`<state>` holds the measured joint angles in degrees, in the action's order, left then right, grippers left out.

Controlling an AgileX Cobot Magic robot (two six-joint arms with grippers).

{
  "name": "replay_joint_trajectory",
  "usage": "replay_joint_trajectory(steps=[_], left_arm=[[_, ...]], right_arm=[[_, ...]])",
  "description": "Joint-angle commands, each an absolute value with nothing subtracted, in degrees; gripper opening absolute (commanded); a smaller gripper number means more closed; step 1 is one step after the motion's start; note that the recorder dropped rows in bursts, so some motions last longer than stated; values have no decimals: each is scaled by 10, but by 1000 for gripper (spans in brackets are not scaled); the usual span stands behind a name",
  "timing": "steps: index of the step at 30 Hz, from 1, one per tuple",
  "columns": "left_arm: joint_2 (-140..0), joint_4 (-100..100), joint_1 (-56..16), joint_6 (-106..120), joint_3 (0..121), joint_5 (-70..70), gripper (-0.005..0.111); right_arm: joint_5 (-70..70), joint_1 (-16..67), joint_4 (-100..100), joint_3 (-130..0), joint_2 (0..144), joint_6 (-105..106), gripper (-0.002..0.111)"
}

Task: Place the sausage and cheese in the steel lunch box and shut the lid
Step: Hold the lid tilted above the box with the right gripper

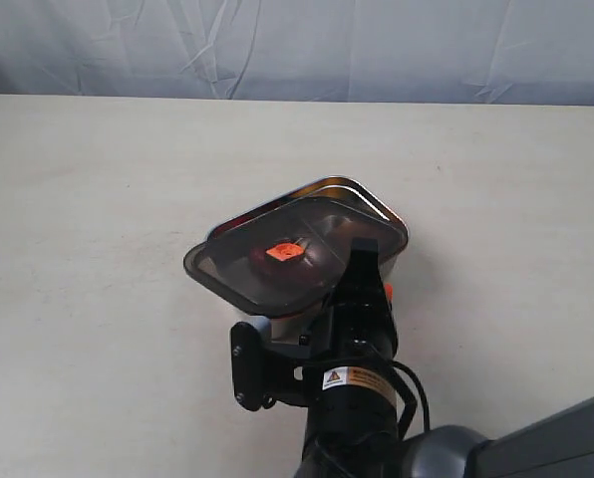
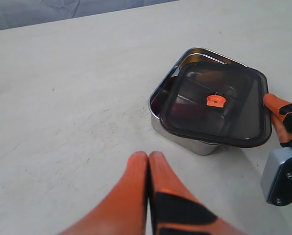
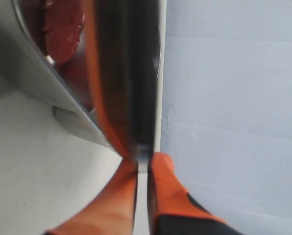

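right gripper [image 3: 142,165]: clamped on lid [image 1: 247,267] edge
left gripper [image 2: 148,164]: clenched, empty
lid: skewed, overhangs steel lunch box [image 1: 382,214] toward 8 o'clock
risk: released now, lid likely seats crooked

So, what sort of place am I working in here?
Probably a lab test bench rather than a kitchen: a plain pale table, a creased grey cloth backdrop behind it, and a steel lunch box with its lid as props.

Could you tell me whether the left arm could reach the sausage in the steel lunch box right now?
Probably not: the lid, gripped at its edge by the right end effector, is skewed over the steel lunch box and covers the sausage. The left end effector is shut.
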<state>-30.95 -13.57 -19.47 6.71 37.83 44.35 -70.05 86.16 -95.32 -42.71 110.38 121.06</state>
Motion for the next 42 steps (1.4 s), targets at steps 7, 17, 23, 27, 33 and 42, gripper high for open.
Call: replay_joint_trajectory(steps=[7, 17, 23, 27, 33, 42], left_arm=[[-306, -156, -195, 64, 371, 423, 0], [-306, -160, -195, 66, 371, 423, 0], [-306, -160, -195, 66, 371, 423, 0], [-306, -160, -195, 66, 371, 423, 0], [-306, -160, -195, 66, 371, 423, 0], [-306, -160, -195, 66, 371, 422, 0]], right_arm=[[-700, 851, -972, -439, 1111, 1210, -1], [-672, 851, -955, -439, 1116, 1210, -1], [-611, 851, -986, -439, 1117, 1210, -1], [-593, 851, -982, -439, 1117, 1210, -1], [-585, 851, -999, -439, 1117, 1209, -1], [-700, 853, -975, -438, 1117, 1200, -1]])
